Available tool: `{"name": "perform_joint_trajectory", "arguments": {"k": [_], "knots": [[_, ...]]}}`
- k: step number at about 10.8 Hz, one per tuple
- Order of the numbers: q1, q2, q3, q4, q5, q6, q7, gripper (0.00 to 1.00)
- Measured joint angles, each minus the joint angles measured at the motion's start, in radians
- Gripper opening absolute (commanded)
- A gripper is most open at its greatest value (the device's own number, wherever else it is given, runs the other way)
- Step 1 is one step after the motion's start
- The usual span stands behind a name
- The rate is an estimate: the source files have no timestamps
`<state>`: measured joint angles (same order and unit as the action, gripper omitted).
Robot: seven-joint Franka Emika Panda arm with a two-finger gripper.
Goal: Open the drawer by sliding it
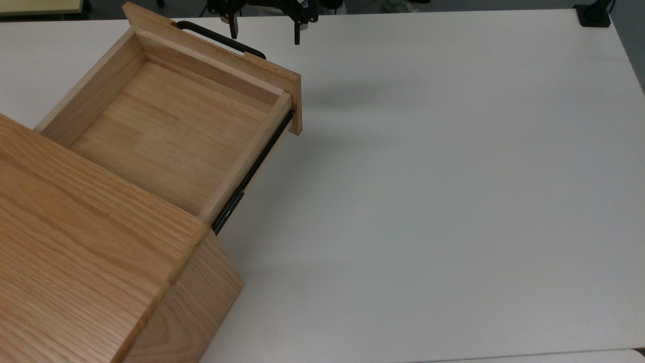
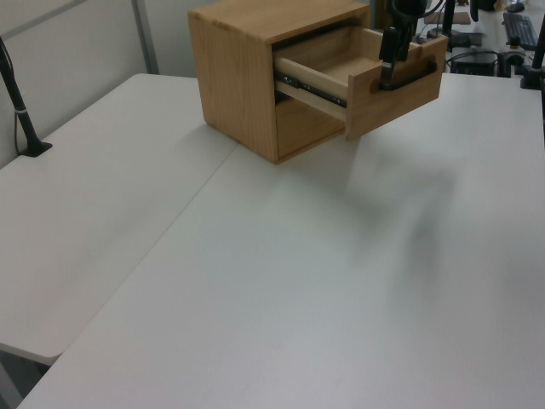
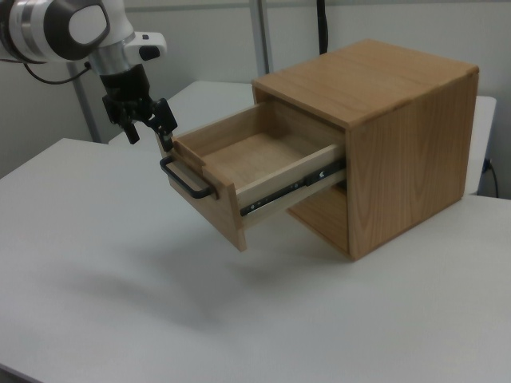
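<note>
The drawer (image 1: 171, 131) is a light oak box that stands pulled far out of the oak cabinet (image 1: 75, 262), with its inside bare. Its black side rail (image 1: 252, 171) is exposed. A long black bar handle (image 1: 221, 38) runs across the front panel (image 2: 400, 89). My gripper (image 1: 265, 30) is open and holds nothing. It hangs just outside the front panel, over the handle's end at the top view's right. In the right view the gripper (image 3: 149, 132) is just above the handle (image 3: 188, 182), close to the panel's top edge. The drawer (image 3: 255, 155) shows its rail there too.
The cabinet stands on a white table (image 1: 428, 201) with wide bare surface on the top view's right. A black clamp (image 1: 594, 15) sits at the table's far right corner. A black pole (image 2: 17, 102) rises at the left view's left edge.
</note>
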<state>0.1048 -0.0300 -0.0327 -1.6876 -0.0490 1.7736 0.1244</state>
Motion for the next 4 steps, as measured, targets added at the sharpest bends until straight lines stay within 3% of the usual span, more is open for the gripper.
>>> {"name": "perform_joint_trajectory", "arguments": {"k": [4], "knots": [[0.017,0.000,-0.015,0.004,0.000,-0.026,-0.001,1.00]]}}
